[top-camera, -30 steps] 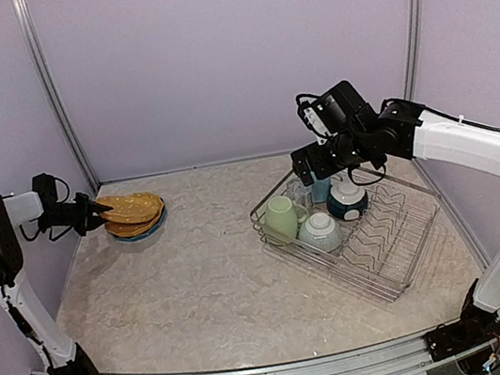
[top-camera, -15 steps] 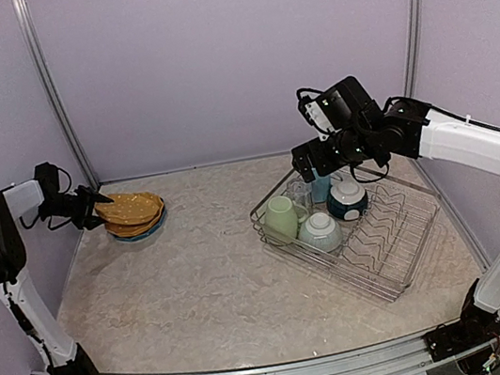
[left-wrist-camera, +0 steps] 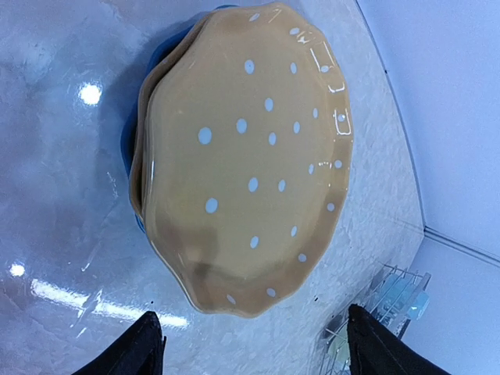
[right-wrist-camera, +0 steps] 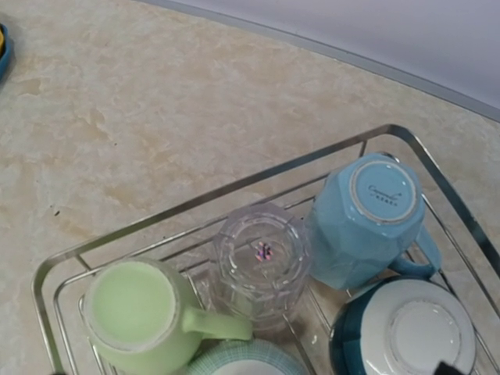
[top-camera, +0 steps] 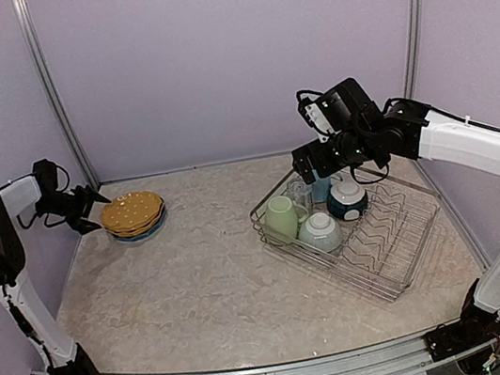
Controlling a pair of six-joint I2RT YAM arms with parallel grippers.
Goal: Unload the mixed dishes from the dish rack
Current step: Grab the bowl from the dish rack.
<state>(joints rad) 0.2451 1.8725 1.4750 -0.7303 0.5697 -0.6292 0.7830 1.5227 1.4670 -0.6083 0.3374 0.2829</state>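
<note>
Pale marbled table (top-camera: 217,278) runs between lilac walls, with the dish rack (top-camera: 404,258) on its right half and the yellow plates (top-camera: 132,210) stacked flat at the far left on the blue speckled plate (left-wrist-camera: 129,148). What remains sits in the rack's back-left corner, 5 pieces in all: clear glass (right-wrist-camera: 262,262), light blue mug (right-wrist-camera: 371,219), pale green mug (right-wrist-camera: 137,312), teal bowl (top-camera: 320,231) and dark-blue white-lined bowl (right-wrist-camera: 406,328). The right gripper (top-camera: 313,176) hangs over that corner, open and empty. Its wrist view looks almost straight down on the upturned glass, whose long axis stands vertical, with the 2 mugs just beside it on either side. By my reading the next pick belongs to the right arm, and it turns on a straight descent between close neighbours. That arm reaches in from the right, forearm slanting down and wrist bent to point downward. The left gripper (top-camera: 92,209) is well apart from the rack at the plates' left edge. It is spread open and holds nothing, on a raised arm whose forearm reaches along the left wall.
</note>
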